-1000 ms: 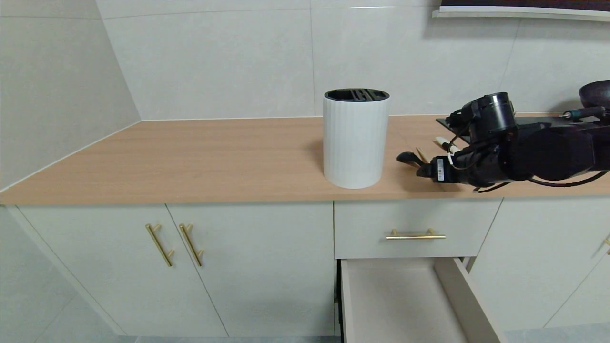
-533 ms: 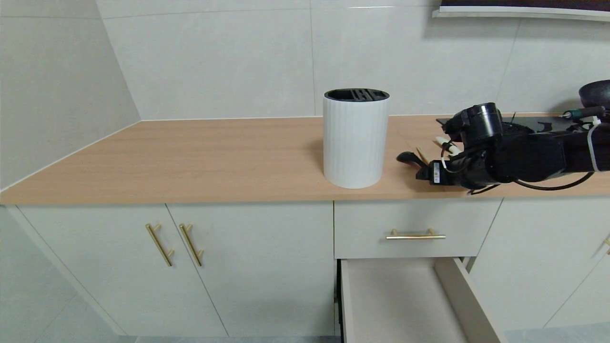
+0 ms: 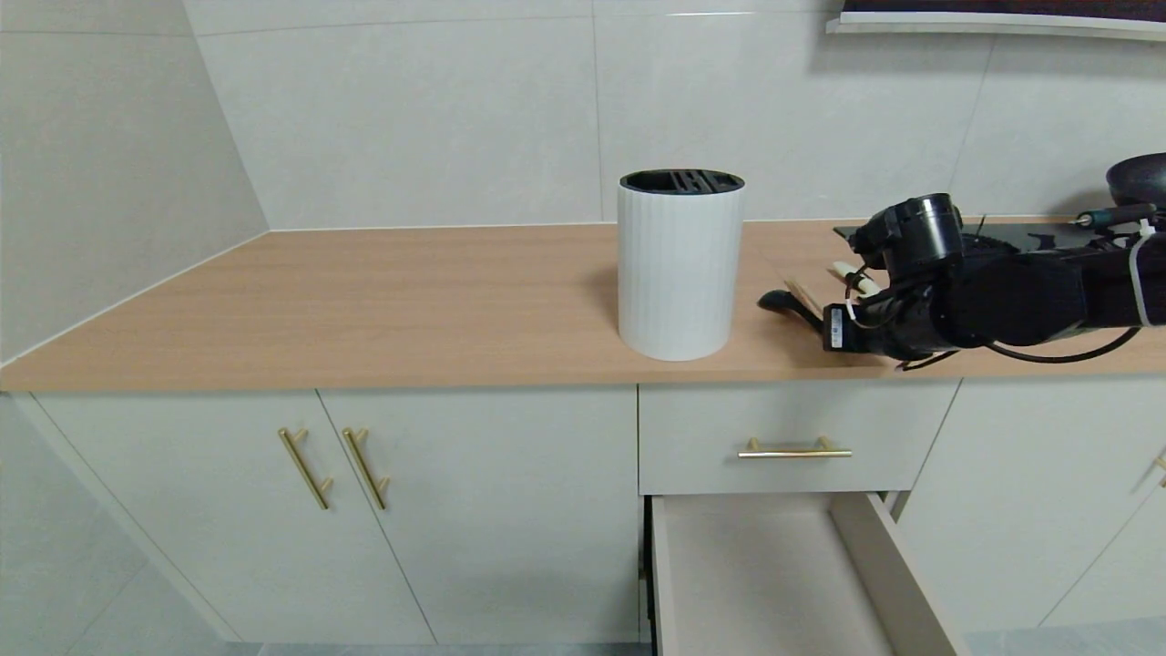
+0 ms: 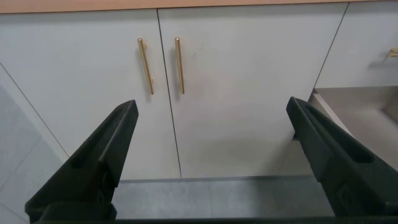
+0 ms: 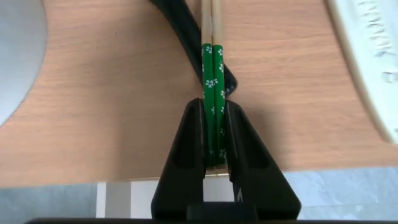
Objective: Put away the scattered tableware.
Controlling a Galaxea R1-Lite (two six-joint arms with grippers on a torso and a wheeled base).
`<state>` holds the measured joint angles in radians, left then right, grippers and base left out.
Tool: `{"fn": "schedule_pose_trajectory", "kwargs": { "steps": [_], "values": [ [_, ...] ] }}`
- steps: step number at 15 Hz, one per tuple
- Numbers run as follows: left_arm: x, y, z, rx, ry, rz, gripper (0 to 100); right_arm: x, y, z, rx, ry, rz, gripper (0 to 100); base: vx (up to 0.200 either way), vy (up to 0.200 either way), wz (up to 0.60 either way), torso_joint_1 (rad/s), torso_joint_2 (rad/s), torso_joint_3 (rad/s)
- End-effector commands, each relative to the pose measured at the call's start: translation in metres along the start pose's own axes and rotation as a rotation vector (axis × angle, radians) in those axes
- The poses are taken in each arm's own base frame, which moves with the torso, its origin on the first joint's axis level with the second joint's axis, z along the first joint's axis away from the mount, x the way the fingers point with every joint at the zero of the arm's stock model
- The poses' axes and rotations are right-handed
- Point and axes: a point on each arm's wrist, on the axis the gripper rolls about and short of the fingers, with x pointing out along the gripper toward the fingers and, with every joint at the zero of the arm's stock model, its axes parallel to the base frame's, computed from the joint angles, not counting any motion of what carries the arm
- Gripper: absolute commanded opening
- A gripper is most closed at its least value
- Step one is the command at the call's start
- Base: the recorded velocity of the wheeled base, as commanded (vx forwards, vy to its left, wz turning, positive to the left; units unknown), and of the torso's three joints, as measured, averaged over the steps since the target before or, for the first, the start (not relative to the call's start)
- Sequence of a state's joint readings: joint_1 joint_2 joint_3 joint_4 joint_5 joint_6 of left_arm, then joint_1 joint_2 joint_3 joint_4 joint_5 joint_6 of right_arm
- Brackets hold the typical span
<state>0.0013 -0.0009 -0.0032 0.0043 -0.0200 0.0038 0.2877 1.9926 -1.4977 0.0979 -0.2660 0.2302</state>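
Chopsticks [image 5: 211, 68] sit clamped by their green ends in the R gripper [image 5: 212, 111] at the counter's [image 3: 455, 301] front edge, above the open drawer [image 3: 756, 565]. Lift straight up first, pair kept parallel – they lie across the black spoon [image 5: 180, 37] just beyond, so dragging could snag it; stay clear of the white holder [image 3: 679, 273] to the left.
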Motion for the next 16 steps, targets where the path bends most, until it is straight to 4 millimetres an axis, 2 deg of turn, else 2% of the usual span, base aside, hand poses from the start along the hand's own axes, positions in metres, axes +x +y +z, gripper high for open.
{"fn": "schedule_pose_trajectory", "kwargs": {
  "steps": [1, 3, 5, 6, 7, 10, 11, 12, 13, 16],
  "values": [
    [0.000, 0.000, 0.000, -0.001, 0.001, 0.000, 100, -0.030, -0.006, 0.010, 0.013, -0.047, 0.011, 0, 0.000, 0.000, 0.00, 0.000, 0.00, 0.000],
    [0.000, 0.000, 0.000, -0.001, 0.000, 0.000, 100, -0.073, -0.017, 0.011, 0.025, -0.089, 0.034, 0, 0.000, 0.000, 0.00, 0.000, 0.00, 0.000],
    [0.000, 0.000, 0.000, -0.001, 0.001, 0.000, 100, -0.124, -0.031, 0.001, 0.030, -0.117, 0.095, 0, 0.000, 0.000, 0.00, 0.000, 0.00, 0.000],
    [0.000, 0.000, 0.000, 0.001, 0.001, 0.000, 100, -0.135, -0.034, -0.003, 0.030, -0.118, 0.107, 0, 0.000, 0.000, 0.00, 0.000, 0.00, 0.000],
    [0.000, 0.000, 0.000, 0.001, 0.000, 0.000, 100, -0.168, -0.046, -0.015, 0.018, -0.068, 0.142, 0, 0.000, 0.000, 0.00, 0.000, 0.00, 0.000],
    [0.000, 0.000, 0.000, -0.001, 0.001, 0.000, 100, -0.241, -0.066, -0.039, -0.006, 0.110, 0.379, 0, 0.000, 0.000, 0.00, 0.000, 0.00, 0.000],
    [0.000, 0.000, 0.000, 0.001, 0.001, 0.000, 100, -0.258, -0.071, -0.047, -0.009, 0.157, 0.458, 0, 0.000, 0.000, 0.00, 0.000, 0.00, 0.000],
    [0.000, 0.000, 0.000, 0.001, 0.001, 0.000, 100, -0.264, -0.073, -0.055, -0.014, 0.187, 0.507, 0, 0.000, 0.000, 0.00, 0.000, 0.00, 0.000],
    [0.000, 0.000, 0.000, 0.001, 0.001, 0.000, 100, -0.262, -0.073, -0.061, -0.019, 0.212, 0.514, 0, 0.000, 0.000, 0.00, 0.000, 0.00, 0.000],
    [0.000, 0.000, 0.000, -0.001, 0.000, 0.000, 100, -0.239, -0.062, -0.085, -0.089, 0.356, 0.536, 0, 0.000, 0.000, 0.00, 0.000, 0.00, 0.000]
  ]
}}
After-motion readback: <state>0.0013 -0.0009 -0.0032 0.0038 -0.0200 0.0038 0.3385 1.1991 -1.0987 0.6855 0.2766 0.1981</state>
